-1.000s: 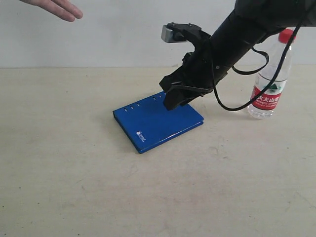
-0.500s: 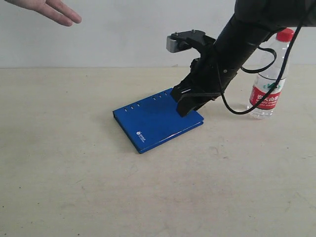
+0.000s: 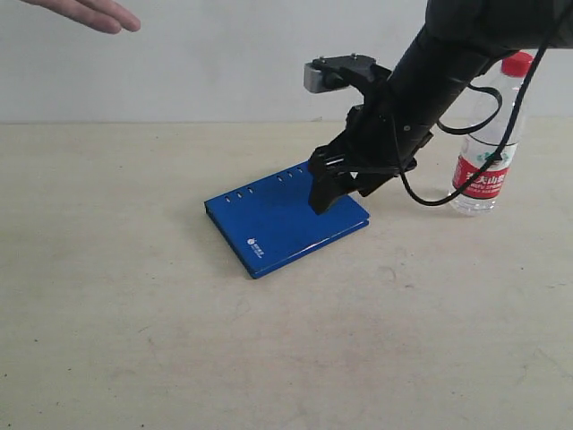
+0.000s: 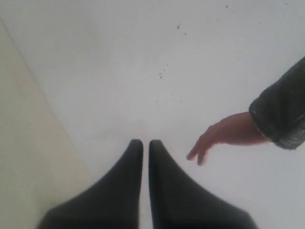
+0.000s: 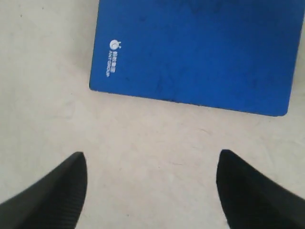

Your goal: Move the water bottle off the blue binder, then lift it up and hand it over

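Deep-blue and flat, one binder, the blue binder (image 3: 286, 219), lies near the middle of a pale beige desk (image 3: 134, 340), turned at an angle to the desk's edges. Its cover is smooth and rectangular with rounded corners. It has short white slots along the spine edge and a small white logo near one corner. One water bottle (image 3: 488, 143) stands upright on the bare desk, off the binder, toward the far right corner. It is clear ribbed plastic with a red screw cap and a red-and-white label carrying a green mark.

Two pincers show, both matte black with tapering, pointed fingers. The right gripper (image 3: 345, 191) hangs on a black arm that reaches in from the desk's right side, with a looping black cable (image 3: 448, 193) trailing from it. Its fingers are spread wide and grasp nothing. In the wrist view their tips frame bare desk just beside the binder's long edge. Neither tip touches the cover.

The left gripper (image 4: 145, 143) points at a plain white wall (image 4: 143, 57). Its two fingers are closed to a hairline gap, with nothing between them.

One human hand (image 4: 224, 136), palm down with its fingers loosely extended, reaches from a dark sleeve (image 4: 283, 107) above the desk's far left corner.
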`<action>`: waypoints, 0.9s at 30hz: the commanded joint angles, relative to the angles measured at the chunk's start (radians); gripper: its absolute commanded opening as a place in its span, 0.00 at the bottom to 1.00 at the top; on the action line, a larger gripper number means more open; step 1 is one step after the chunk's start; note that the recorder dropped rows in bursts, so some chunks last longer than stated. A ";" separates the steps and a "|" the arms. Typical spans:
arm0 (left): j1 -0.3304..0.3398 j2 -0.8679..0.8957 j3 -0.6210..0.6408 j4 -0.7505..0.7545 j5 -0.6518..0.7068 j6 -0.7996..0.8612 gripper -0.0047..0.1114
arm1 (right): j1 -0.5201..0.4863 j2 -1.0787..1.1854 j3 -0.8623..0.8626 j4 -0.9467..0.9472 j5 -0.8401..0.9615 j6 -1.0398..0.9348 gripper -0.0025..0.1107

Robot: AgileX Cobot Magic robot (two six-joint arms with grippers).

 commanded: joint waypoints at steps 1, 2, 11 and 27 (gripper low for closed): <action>-0.005 -0.004 -0.001 0.009 -0.080 0.101 0.08 | 0.000 -0.003 0.000 -0.004 -0.037 0.063 0.46; -0.005 -0.004 -0.001 0.009 -0.085 0.097 0.08 | 0.000 -0.003 0.000 -0.004 -0.035 0.063 0.36; -0.005 -0.004 -0.128 0.182 0.486 0.433 0.08 | 0.000 -0.003 0.000 -0.023 0.034 -0.008 0.02; -0.005 1.062 -0.197 -0.767 0.622 1.641 0.08 | 0.000 -0.003 0.000 0.067 0.221 -0.383 0.02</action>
